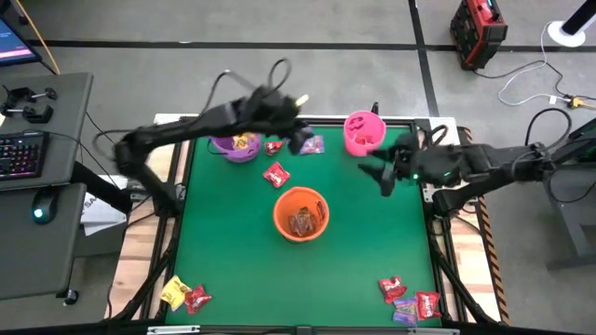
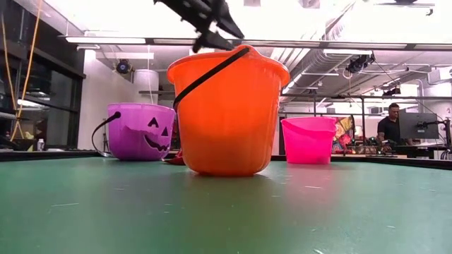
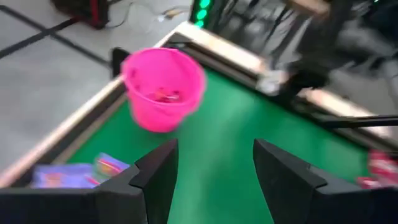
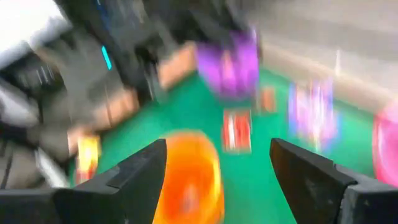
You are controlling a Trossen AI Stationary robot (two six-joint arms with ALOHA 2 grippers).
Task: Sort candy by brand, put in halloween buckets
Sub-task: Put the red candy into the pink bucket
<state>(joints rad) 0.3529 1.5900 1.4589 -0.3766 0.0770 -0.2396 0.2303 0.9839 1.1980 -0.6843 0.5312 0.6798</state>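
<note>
On green felt-like table (image 1: pixel 233 242): round glossy plastic orange bucket (image 1: pixel 301 214), crinkly wrappers inside.

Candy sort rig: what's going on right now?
Both arms are over the far half of the table. The left gripper is open and empty between the purple bucket and the pink bucket; the right gripper is open beside the pink one. The orange bucket holds candy. Loose packets remain on the green mat.

The desk (image 1: pixel 233 270) lies bare across its near middle, while the orange bucket (image 1: pixel 301 213) blocks the centre, the purple bucket (image 1: pixel 235 146) and pink bucket (image 1: pixel 363 132) line the far edge, and loose candy (image 1: pixel 277 174) lies between them.
</note>
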